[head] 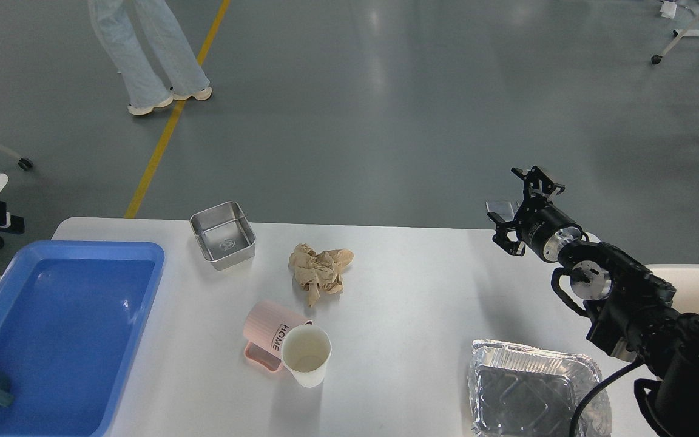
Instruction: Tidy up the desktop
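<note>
The right arm reaches in from the lower right, its gripper (516,209) raised over the far right edge of the desktop (422,303), fingers apparently apart and empty. The desktop fills the foreground, holding a mug (270,331), cup (306,355) and crumpled paper (319,270).

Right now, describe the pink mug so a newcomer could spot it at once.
Start at the white desktop, right of the blue tray. Near its front middle, below the crumpled brown paper, two cups touch. The pink mug is the ribbed one lying on its side, lettered HOME, unlike the upright white paper cup.
</note>
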`<control>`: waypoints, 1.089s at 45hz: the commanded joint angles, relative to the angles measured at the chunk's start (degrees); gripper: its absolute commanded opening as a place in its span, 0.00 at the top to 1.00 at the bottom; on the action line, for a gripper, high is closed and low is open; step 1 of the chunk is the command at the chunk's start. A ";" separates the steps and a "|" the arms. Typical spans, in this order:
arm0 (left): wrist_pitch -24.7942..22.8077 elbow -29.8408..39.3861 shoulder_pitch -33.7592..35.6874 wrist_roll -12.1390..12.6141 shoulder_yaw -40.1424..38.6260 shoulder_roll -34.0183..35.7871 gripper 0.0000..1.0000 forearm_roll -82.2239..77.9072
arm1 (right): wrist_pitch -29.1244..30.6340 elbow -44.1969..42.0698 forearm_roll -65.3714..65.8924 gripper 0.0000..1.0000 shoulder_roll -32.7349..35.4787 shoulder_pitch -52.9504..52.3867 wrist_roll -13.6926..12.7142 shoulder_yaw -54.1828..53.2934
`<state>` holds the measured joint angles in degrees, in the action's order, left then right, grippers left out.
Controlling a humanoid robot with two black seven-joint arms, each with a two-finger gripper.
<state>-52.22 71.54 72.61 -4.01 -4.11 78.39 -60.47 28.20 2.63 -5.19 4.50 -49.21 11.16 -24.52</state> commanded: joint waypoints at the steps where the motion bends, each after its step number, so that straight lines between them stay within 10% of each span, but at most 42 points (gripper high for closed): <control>1: -2.27 0.00 0.08 -0.82 -3.09 3.08 0.23 0.09 | 0.02 0.00 0.00 0.00 -0.02 0.08 0.01 0.00; 24: -2.71 0.00 -0.18 0.49 -9.51 2.22 0.23 0.18 | 0.10 0.09 0.00 0.00 -0.02 -0.09 0.01 0.00; 29: 4.30 -0.08 -3.69 1.37 -7.49 -3.23 0.23 0.09 | 0.10 0.09 0.00 0.00 -0.02 -0.18 0.01 0.00; 49: 15.66 -2.19 -16.62 12.18 -7.05 -24.94 0.18 0.00 | -0.16 -0.17 0.35 0.00 -0.02 0.00 -0.08 0.09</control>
<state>-37.29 69.53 58.17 5.70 -11.00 57.06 -60.27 28.16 2.48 -5.18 4.48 -49.14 11.16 -24.52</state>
